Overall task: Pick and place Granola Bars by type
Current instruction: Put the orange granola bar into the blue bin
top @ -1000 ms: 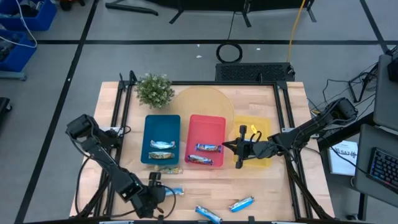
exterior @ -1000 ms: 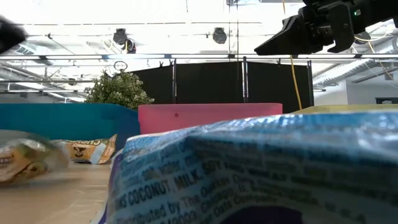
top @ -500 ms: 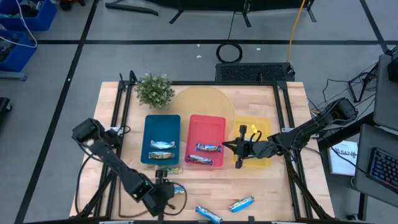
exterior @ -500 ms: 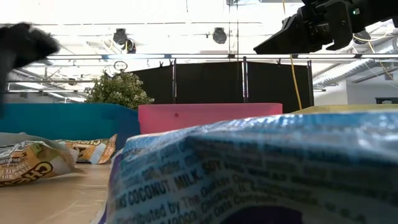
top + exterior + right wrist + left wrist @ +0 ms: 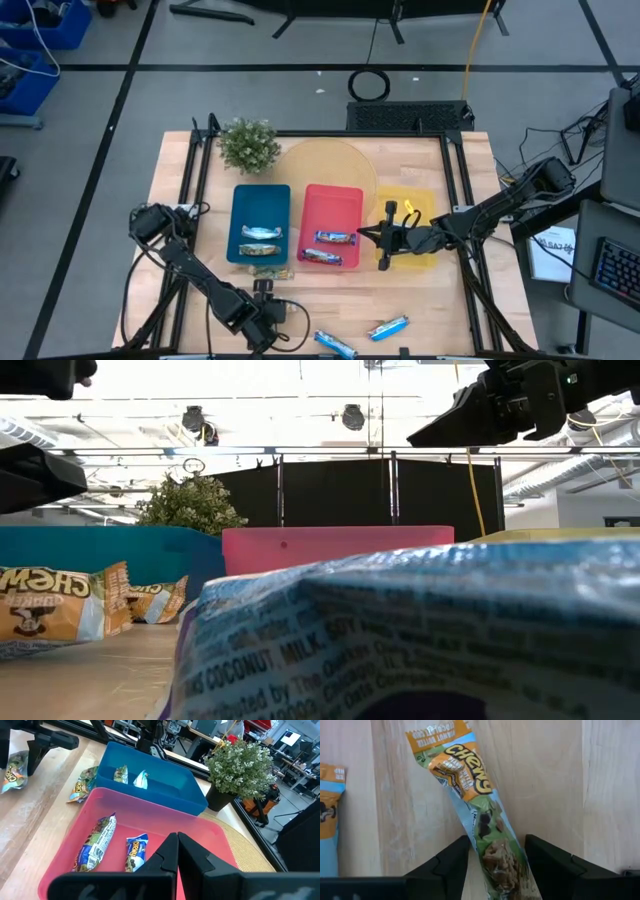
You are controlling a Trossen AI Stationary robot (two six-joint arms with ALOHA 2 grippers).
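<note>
My left gripper (image 5: pixel 268 315) is at the near edge of the table, in front of the blue tray (image 5: pixel 243 210), half open around a tan-and-light-blue "Chewy" granola bar (image 5: pixel 470 785). In the low view that bar (image 5: pixel 55 610) lies flat on the table below the gripper. My right gripper (image 5: pixel 372 237) hovers shut and holding nothing between the red tray (image 5: pixel 335 205) and the yellow tray (image 5: pixel 420 208). The blue tray holds two bars (image 5: pixel 258 233), and the red tray two (image 5: pixel 335 238). Loose bars lie flat on the table (image 5: pixel 270 272), (image 5: pixel 335 345), (image 5: pixel 388 327). My left gripper has the granola bar near one end (image 5: pixel 502 862) between its two open fingers (image 5: pixel 447 865), which lie across the bar. The rest of the wrapper reaches away past the fingertips. In the low view the bar lies flat on the table.
A potted plant (image 5: pixel 248 145) and a round tan mat (image 5: pixel 325 165) sit behind the trays. Another tan bar (image 5: pixel 330 820) lies close beside the one between my open fingers. A bar (image 5: pixel 400 640) right before the low camera blocks most of that view. Bare wood lies between the loose bars.
My left gripper has moved a little toward the table's right along the near edge, and its arm has swung in. The tan bar, which lay flat on the table, still lies flat below the gripper. My right arm has kept still.
</note>
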